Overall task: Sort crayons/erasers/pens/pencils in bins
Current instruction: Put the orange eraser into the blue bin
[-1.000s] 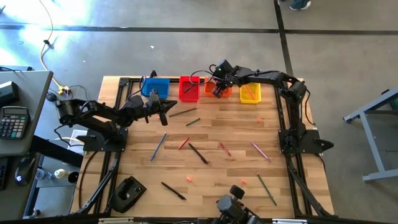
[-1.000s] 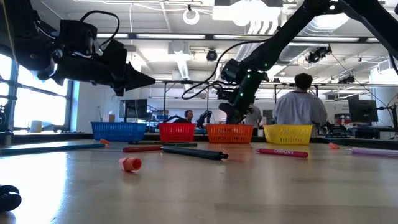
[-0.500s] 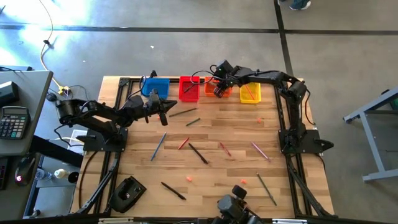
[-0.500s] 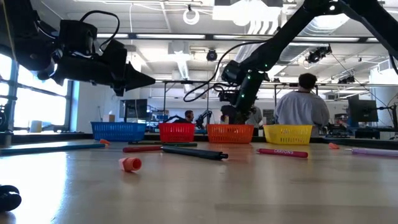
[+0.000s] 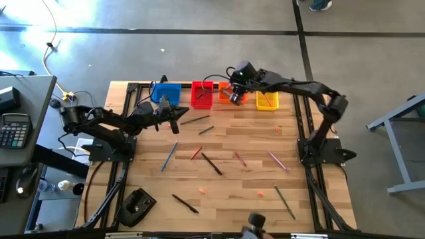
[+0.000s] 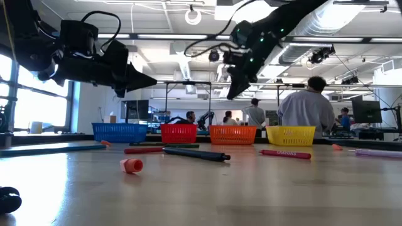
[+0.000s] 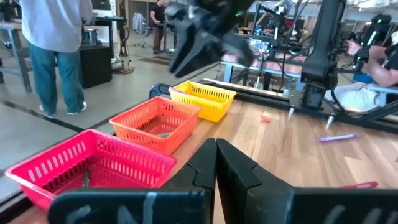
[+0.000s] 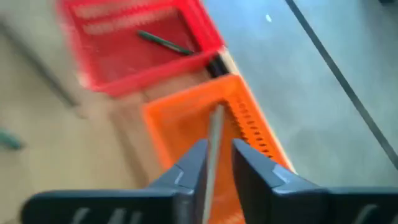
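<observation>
Four bins stand in a row at the table's far edge: blue, red, orange and yellow. My right gripper hangs open, with a narrow gap, above the orange bin. Through that gap a grey stick shows, lying in the bin. A green stick lies in the red bin. Coloured sticks and small orange-red erasers lie scattered on the table. My left gripper is shut, level above the table near the blue bin.
A black device sits at the table's near left corner. Dark frame rails run along the table's sides. A side desk with a calculator stands to the left. People stand in the room beyond the far edge.
My right gripper has risen from inside the orange bin to well above it, tipping its fingers further down. My left arm has kept still.
</observation>
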{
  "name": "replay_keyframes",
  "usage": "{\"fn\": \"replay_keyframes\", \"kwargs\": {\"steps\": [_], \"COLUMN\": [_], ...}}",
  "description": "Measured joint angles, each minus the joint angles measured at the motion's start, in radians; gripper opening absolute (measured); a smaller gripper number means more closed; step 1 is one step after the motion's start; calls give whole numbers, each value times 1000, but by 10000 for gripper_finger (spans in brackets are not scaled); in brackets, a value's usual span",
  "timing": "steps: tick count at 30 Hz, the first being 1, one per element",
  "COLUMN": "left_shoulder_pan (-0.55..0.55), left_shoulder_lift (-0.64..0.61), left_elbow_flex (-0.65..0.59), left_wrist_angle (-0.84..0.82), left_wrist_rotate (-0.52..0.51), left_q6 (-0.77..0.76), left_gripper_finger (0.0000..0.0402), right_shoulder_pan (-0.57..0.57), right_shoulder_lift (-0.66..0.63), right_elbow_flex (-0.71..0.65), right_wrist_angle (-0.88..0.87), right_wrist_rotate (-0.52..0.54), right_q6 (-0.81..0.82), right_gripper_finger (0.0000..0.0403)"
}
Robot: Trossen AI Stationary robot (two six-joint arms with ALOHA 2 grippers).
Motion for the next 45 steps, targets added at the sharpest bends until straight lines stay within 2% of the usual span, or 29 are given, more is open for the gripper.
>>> {"fn": "replay_keyframes", "kwargs": {"steps": [4, 11, 15, 17, 21, 27, 29, 34, 40, 45], "left_shoulder_pan": [0, 0, 4, 12, 29, 33, 33, 32, 33, 34], "left_shoulder_lift": [0, 0, -1, -5, -37, -87, -94, -98, -97, -71], "left_elbow_flex": [1, 31, 75, 113, 214, 392, 448, 568, 629, 630], "left_wrist_angle": [0, -22, -28, -83, -366, -905, -1081, -1486, -1808, -1882], "left_wrist_rotate": [2, 76, 177, 224, 274, 274, 257, 142, -9, -54], "left_q6": [-34, -34, -35, -44, -21, 154, 192, 245, 229, 184], "left_gripper_finger": [0, 0, 0, 0, 0, 0, 0, 0, 0, 14], "right_shoulder_pan": [20, 65, 93, 102, 103, 99, 99, 99, 99, 99], "right_shoulder_lift": [-103, -235, -274, -285, -290, -290, -290, -290, -289, -289], "right_elbow_flex": [-185, -563, -727, -789, -866, -882, -882, -882, -882, -882], "right_wrist_angle": [210, 728, 988, 1108, 1247, 1275, 1287, 1301, 1300, 1297], "right_wrist_rotate": [-65, -115, -115, -114, -115, -148, -171, -269, -271, -271], "right_q6": [34, 142, 169, 178, 185, 167, 166, 155, 141, 130], "right_gripper_finger": [6, 12, 2, 3, 3, 2, 2, 0, 0, 0]}}
